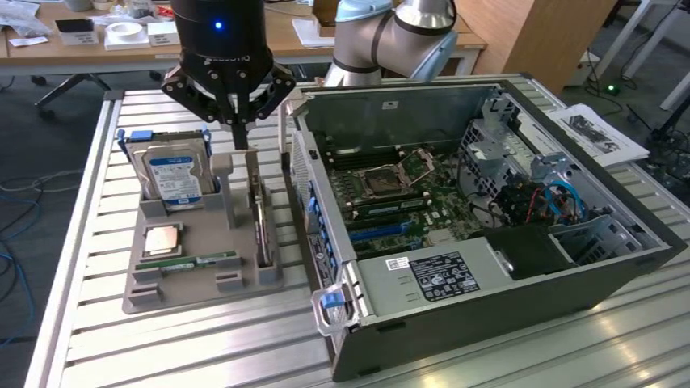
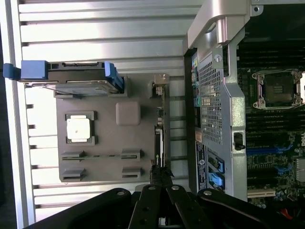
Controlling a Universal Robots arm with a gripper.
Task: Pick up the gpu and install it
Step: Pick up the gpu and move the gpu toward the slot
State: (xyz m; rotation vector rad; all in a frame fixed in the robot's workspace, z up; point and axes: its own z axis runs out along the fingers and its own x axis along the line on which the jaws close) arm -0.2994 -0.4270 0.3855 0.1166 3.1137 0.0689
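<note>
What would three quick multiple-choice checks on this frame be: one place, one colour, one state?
1. Where is the gpu?
A) plugged into the case
B) on edge in the grey tray
C) flat on the table

2. What colour are the rails on the hard drive?
A) red
B) blue
C) yellow

3. What state is the case in?
A) side open, motherboard exposed
B) side panel fitted
C) wrapped in plastic

Answers:
1 B: the gpu stands edge-on in a tray slot beside the case.
2 B: blue rails flank the drive on both sides.
3 A: the motherboard is in plain sight from above.
</note>
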